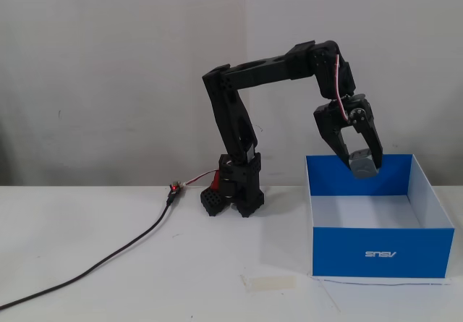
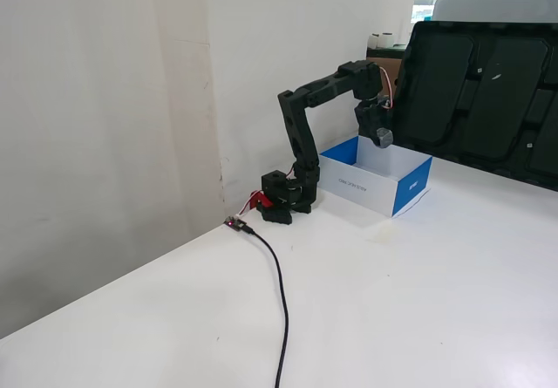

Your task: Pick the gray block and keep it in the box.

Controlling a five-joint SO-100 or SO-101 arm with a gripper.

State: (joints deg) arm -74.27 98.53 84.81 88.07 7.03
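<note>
Near edge of the table [image 1: 108,264]: pale tape strip [image 1: 271,283] lying flat, with a black cable [image 1: 87,271] running back from the near-left toward the arm's base [image 1: 235,192]. Right side: the box [image 1: 380,253], blue, open top, logo facing you. Above it, your gripper [image 1: 359,164] hangs over the box's open inside, fingers pinching the gray block [image 1: 362,163]; a fixed view from the side shows the block [image 2: 383,137] held above the box [image 2: 410,189], clear of the floor
</note>
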